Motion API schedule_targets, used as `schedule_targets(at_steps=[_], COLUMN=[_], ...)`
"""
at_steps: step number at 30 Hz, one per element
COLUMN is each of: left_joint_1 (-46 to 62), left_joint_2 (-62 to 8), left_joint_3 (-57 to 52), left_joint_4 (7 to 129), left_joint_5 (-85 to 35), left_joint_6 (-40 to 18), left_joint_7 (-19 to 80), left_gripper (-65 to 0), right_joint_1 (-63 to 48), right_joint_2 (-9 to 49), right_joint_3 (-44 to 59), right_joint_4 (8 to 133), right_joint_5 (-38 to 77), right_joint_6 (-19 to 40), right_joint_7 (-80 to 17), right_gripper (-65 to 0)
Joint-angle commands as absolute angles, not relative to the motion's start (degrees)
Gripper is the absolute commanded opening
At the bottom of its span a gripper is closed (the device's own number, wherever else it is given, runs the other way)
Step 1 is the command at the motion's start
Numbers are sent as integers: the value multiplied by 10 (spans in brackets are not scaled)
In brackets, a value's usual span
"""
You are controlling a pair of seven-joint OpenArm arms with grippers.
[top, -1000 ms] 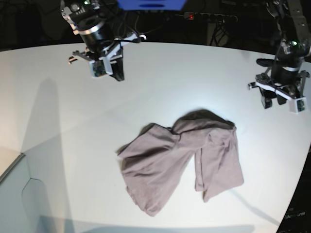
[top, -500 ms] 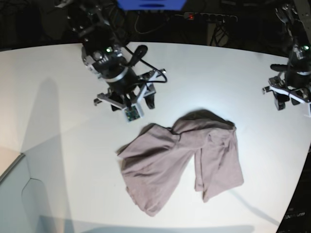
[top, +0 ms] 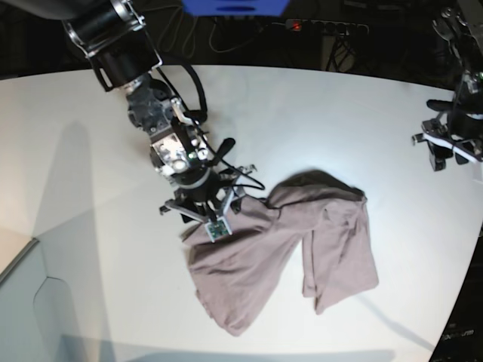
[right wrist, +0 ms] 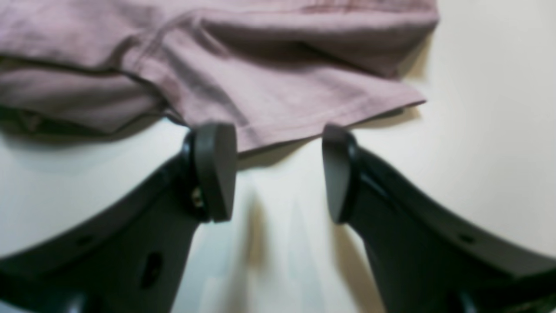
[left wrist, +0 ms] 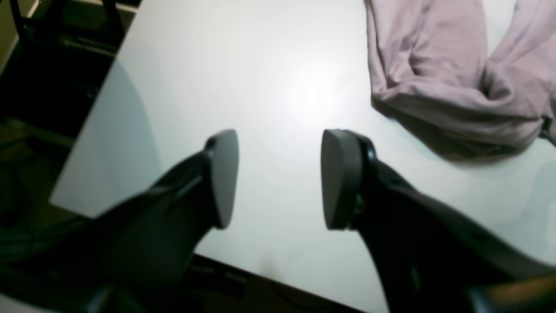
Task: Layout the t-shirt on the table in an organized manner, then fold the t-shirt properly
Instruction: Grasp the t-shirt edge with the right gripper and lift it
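White desk (top: 317, 113) surface with a curved far edge fills the base view; beyond the edge the room is dark, with cables visible.

T-shirt (top: 287, 249): lies crumpled on the near-centre part of the desk, toward the view's right. It forms two lobes joined at the far end. The wider lobe runs diagonally from the far bunched fold down toward the near left; the narrower lobe runs nearly straight toward the near edge. The overall long axis cannot be stated firmly because the garment is folded over itself. Neckline and sleeves cannot be identified.

Right tool (right wrist: 278, 174): positioned low at the far-left edge of the shirt. In the right wrist view the two fingers (right wrist: 215, 169) stand apart, with a hemmed edge of the fabric lying just ahead of and between the tips. Nothing is clamped. Whether the tips touch the fabric cannot be determined; this view is blurred. In the base view the right arm (top: 173, 151) extends from the upper left down to the shirt.

Left tool (left wrist: 278, 178): fingers apart, empty, above bare desk near the desk edge, well apart from the shirt, which appears in the upper right of the left wrist view.
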State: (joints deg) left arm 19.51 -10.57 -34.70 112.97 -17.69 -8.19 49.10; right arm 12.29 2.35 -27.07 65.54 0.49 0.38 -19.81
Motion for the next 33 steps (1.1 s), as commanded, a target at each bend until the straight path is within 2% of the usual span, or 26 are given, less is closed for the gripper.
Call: schedule_targets(at_steps=[1, 10, 19, 22, 26, 30, 33], left_joint_1=[193, 178, 166, 166, 166, 166, 165], left_joint_2=[-111, -110, -110, -110, -110, -110, -110], left_joint_3=[-349, -349, -348, -349, -349, -348, -348], left_joint_4=[1139, 1130, 1114, 1114, 1114, 1114, 1116], left_joint_5=[-179, -179, -179, -179, -179, -179, -182], left_joint_6=[-82, -82, -82, -82, -82, -82, -82], left_joint_7=[480, 479, 479, 479, 479, 479, 479], left_gripper=[-352, -352, -352, -352, -354, -353, -352], right_joint_1=[142, 171, 190, 196, 196, 186, 137], right_joint_2=[19, -2, -11, -12, -13, -9, 22], right_joint_3=[-270, -281, -281, -281, -281, -278, -269], right_joint_4=[651, 532, 443, 420, 420, 438, 547], right_joint_5=[3, 3, 3, 3, 3, 3, 3], right_joint_6=[8, 52, 53, 54, 54, 54, 52], right_joint_7=[-174, -97, -39, -33, -37, -37, -38], right_gripper=[-331, -331, -344, -423, -640, -650, -650])
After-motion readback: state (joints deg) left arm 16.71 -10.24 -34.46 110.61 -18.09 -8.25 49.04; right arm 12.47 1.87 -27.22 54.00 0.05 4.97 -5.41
